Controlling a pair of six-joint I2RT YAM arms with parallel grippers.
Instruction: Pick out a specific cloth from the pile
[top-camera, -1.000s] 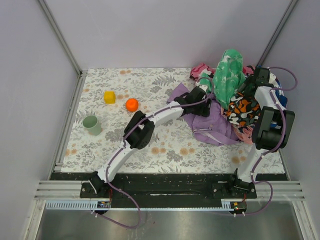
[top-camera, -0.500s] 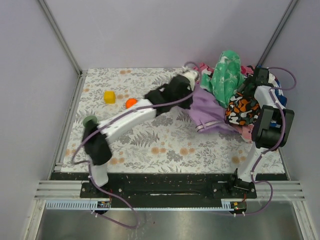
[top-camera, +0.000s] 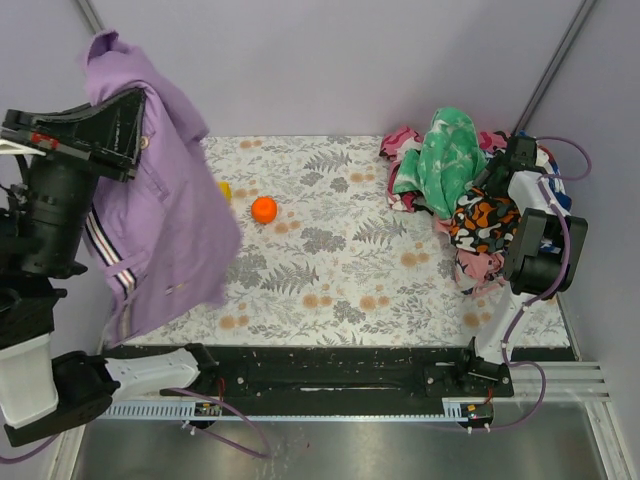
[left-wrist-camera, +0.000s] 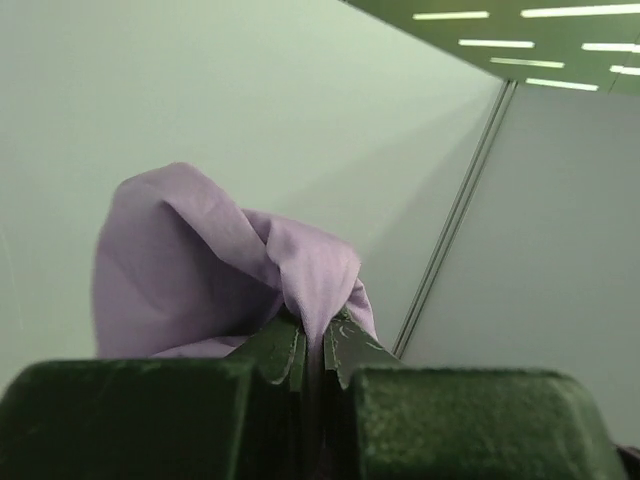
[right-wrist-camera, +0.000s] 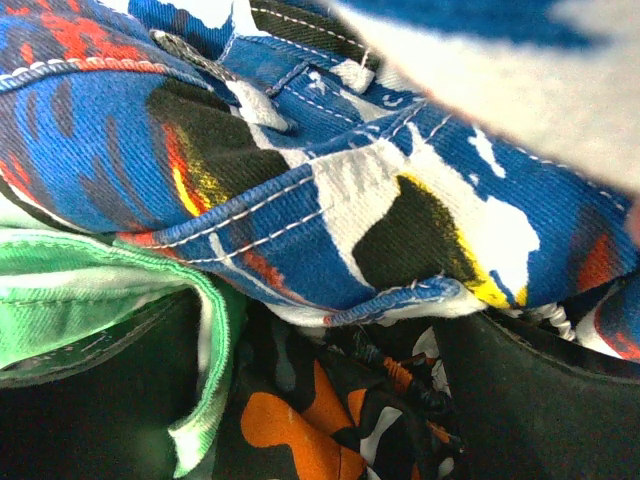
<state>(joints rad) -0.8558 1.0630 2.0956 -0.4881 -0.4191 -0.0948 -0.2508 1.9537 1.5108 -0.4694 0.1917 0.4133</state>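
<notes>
The left arm (top-camera: 45, 200) stands raised high on the left side. The left end effector (left-wrist-camera: 312, 345) is at its top, fingers pinched tight on a fold of the cloth (left-wrist-camera: 200, 260). The right arm (top-camera: 545, 250) stretches forward on the right, and the right end effector (right-wrist-camera: 320, 400) has its fingers spread wide apart.

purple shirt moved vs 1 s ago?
Yes. The purple shirt was lying beside the pile, right of the orange ball; now it hangs left of the ball, lifted off the table by the left gripper.
</notes>
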